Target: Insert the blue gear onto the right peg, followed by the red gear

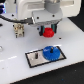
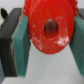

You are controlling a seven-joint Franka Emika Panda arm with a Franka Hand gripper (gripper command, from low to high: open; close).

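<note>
Hanging above the white surface [image 1: 12,60], the small red round plastic gear [image 1: 48,32] is held in the claw [image 1: 48,31] of the white robot arm [image 1: 37,10]. The claw is closed on the red gear, as is seen best in the wrist view. There the red gear [image 2: 49,27] is pressed between two teal pads [image 2: 23,42], one on each side, and its round centre hole is seen plainly. The toothed rim is seen along its upper edge.

In the exterior view, the flat bright-blue round plastic gear [image 1: 50,52] is seen lying on the grey rectangular plate with a black frame [image 1: 34,58]. It is placed at the end of the plate toward the exterior view's right. The right peg passes through the blue gear, and its dark top can be made out. A thin short peg [image 1: 39,55] is seen standing on the plate just beside the blue gear, toward the exterior view's left.

The red gear is held up higher than the blue gear and well apart from it. A small metal part [image 1: 18,30] is seen on the surface near the arm, toward the exterior view's left.
</note>
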